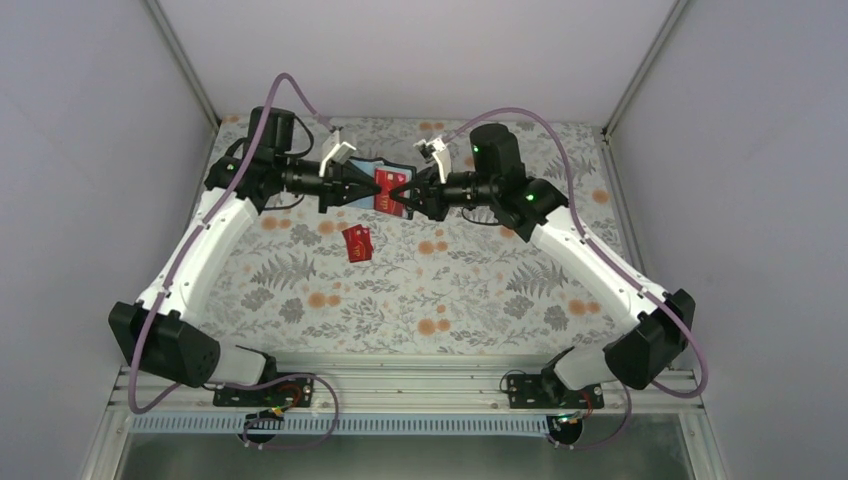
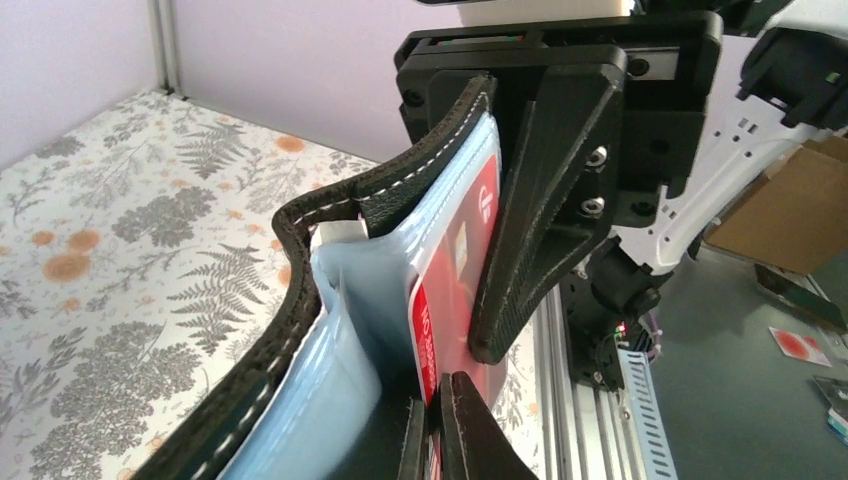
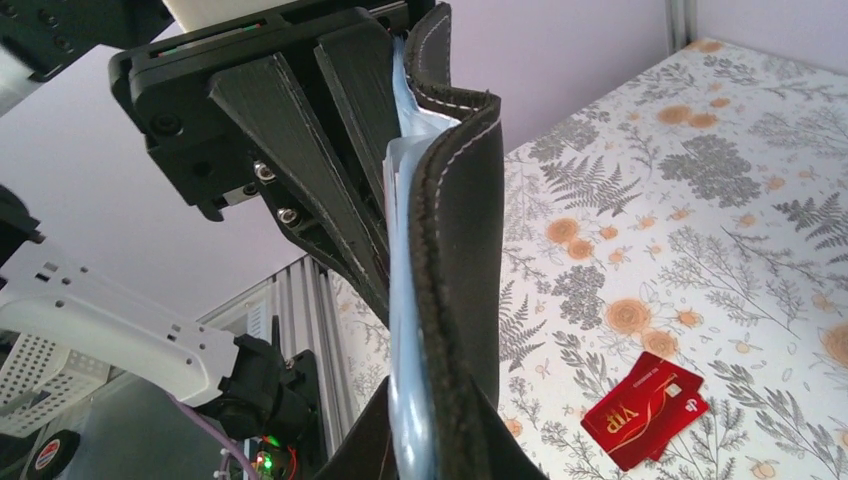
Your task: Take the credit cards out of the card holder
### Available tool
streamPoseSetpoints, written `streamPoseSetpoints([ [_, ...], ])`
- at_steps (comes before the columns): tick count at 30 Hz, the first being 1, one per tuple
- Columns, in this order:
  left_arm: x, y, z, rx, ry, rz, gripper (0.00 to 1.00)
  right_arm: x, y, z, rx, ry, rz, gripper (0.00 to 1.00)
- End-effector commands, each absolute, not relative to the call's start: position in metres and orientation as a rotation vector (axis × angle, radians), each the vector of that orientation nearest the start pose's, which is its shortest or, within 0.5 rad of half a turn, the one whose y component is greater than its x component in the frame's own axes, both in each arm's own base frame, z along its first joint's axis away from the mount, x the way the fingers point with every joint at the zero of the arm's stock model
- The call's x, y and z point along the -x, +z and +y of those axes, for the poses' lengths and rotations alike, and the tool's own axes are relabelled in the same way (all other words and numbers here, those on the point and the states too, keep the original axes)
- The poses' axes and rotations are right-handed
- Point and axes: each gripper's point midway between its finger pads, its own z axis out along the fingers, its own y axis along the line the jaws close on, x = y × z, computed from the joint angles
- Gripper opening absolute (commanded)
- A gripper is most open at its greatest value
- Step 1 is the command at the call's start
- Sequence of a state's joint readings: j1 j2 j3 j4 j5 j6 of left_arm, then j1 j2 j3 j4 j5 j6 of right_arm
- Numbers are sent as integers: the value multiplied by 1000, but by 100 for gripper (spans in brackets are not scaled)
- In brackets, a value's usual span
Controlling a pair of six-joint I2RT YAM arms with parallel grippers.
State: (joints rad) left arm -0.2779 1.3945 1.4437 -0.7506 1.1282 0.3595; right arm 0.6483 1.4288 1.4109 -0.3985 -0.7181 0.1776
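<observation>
The black card holder (image 1: pixel 397 169) hangs open in the air between both grippers at the back of the table, its light blue inner face (image 2: pixel 350 330) showing. My right gripper (image 3: pixel 455 440) is shut on one leather flap (image 3: pixel 460 250) of it. A red credit card (image 2: pixel 450 300) sticks out of a clear pocket, and my left gripper (image 2: pixel 437 430) is shut on that card's lower edge. From above, the left gripper (image 1: pixel 368 190) and the right gripper (image 1: pixel 403 195) almost meet tip to tip. Two more red credit cards (image 1: pixel 357 243) lie overlapped on the table, also in the right wrist view (image 3: pixel 645 410).
The table carries a floral cloth (image 1: pixel 470 290). Grey walls close it in at the left, back and right. An aluminium rail (image 1: pixel 400 385) with both arm bases runs along the near edge.
</observation>
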Motion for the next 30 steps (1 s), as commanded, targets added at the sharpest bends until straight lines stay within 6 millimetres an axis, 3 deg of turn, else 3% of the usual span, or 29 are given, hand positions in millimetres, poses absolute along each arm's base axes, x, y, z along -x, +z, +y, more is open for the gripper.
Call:
streamPoseSetpoints([
  [1,-227,378,-248,-1299,-1321,1490,3,-249,369,348,1034,1259,1703,4],
  [4,-213,385,-245,-1323,-1356,1436,2,-250,367,347,1037,1242,1703,5],
  [11,-216,388,-232,-1290,-1332,1460,2,-242,365,335,1050,1216,1666,36],
  [17,-220,386,-226,-1275,-1307,1469,2,-228,368,326,1099,1213,1623,54],
  [19,-220,386,-224,-1273,-1305,1470,2,-226,367,323,1102,1204,1624,55],
  [21,-219,385,-224,-1273,-1303,1472,2,-226,366,323,1100,1204,1626,52],
  [28,-218,385,-223,-1278,-1301,1466,2,-227,365,327,1110,1238,1626,9],
  [30,-216,385,-223,-1280,-1302,1464,2,-227,366,326,1108,1236,1621,4],
])
